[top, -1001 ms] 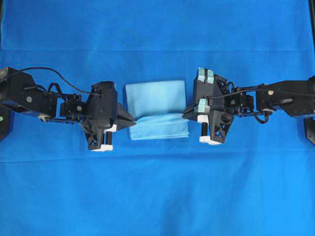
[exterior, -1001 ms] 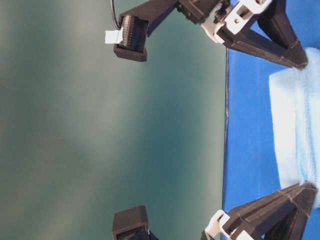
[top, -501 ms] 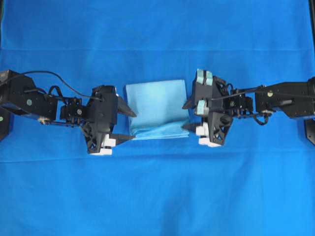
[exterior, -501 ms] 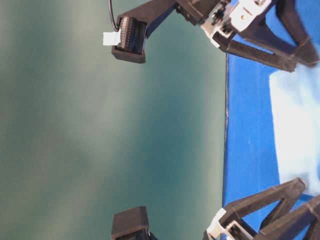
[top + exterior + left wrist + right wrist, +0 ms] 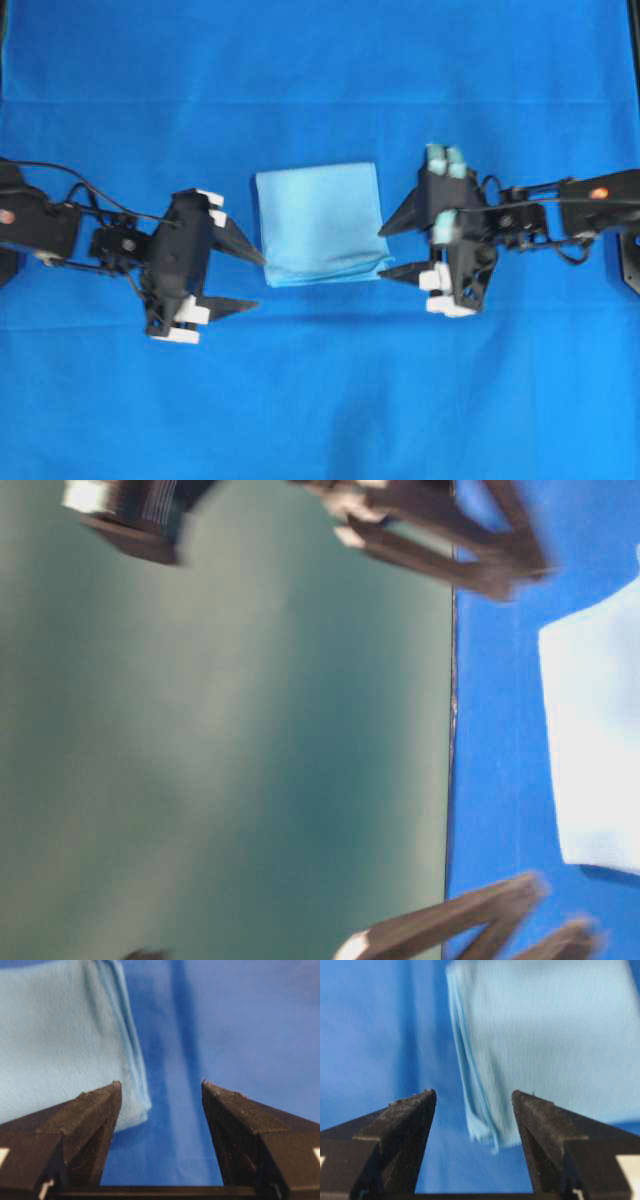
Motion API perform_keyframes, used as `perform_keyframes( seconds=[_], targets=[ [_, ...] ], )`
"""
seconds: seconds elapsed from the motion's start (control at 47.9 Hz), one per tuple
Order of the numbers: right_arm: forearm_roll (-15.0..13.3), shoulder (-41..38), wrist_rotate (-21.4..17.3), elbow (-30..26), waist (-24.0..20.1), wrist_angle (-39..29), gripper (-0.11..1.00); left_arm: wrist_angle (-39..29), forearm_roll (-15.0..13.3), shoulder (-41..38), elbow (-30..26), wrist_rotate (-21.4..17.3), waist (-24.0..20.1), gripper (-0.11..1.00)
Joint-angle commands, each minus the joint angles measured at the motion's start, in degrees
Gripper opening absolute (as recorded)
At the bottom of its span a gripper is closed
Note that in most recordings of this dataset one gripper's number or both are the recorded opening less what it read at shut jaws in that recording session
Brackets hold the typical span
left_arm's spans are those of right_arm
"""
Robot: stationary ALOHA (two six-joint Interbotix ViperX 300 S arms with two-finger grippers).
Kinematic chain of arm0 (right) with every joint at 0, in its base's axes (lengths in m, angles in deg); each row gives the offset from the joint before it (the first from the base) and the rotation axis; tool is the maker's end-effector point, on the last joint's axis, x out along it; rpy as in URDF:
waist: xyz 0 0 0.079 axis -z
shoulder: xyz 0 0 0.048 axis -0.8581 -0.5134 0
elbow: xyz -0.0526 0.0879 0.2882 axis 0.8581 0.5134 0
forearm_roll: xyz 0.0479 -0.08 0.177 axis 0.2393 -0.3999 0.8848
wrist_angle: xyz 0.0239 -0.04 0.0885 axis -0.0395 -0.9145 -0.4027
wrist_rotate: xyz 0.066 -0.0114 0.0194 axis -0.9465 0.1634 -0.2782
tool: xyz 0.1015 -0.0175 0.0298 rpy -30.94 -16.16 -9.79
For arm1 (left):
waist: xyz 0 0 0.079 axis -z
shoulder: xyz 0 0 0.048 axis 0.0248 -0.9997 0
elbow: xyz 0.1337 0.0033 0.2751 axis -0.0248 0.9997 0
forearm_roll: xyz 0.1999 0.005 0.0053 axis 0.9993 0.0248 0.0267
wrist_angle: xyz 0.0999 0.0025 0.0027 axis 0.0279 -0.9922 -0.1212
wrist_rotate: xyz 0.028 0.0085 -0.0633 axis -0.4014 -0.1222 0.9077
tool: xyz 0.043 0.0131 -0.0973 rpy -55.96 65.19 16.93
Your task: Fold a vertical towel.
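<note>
The towel (image 5: 320, 222), a small light sky-blue cloth, lies folded flat on the royal-blue sheet at the middle. It also shows in the table-level view (image 5: 595, 740), the left wrist view (image 5: 60, 1035) and the right wrist view (image 5: 545, 1035). My left gripper (image 5: 248, 280) is open and empty, just off the towel's near left corner. My right gripper (image 5: 390, 250) is open and empty, just off its near right corner. In both wrist views the towel's layered edge lies between the spread fingers, apart from them.
The large royal-blue sheet (image 5: 320, 400) covers the whole table. Its edge (image 5: 452, 780) meets a green backdrop in the table-level view. Both arms lie low at the sides of the towel.
Both grippers let go of the towel's near corners, opened, and drew back outward from it. The towel's lifted near part has settled flat.
</note>
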Motion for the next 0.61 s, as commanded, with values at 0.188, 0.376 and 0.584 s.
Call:
perform_keyframes(
  seconds=[0.188,0.376,0.584],
  targets=[
    [-2.0,14.9,0.4,-0.4,-0.1,-2.1,0.64,-3.0,0.1,15.5,0.9,-0.6,-0.1,0.62],
    [-4.0,24.1,0.4,1.1,0.3,-6.1,0.64,-4.4,0.1,27.4,4.1,-0.9,-1.7,0.62],
    [-5.0,35.3,0.4,4.6,1.1,-9.8,0.64,-8.8,0.1,40.5,9.2,-1.9,-4.4,0.61]
  ],
)
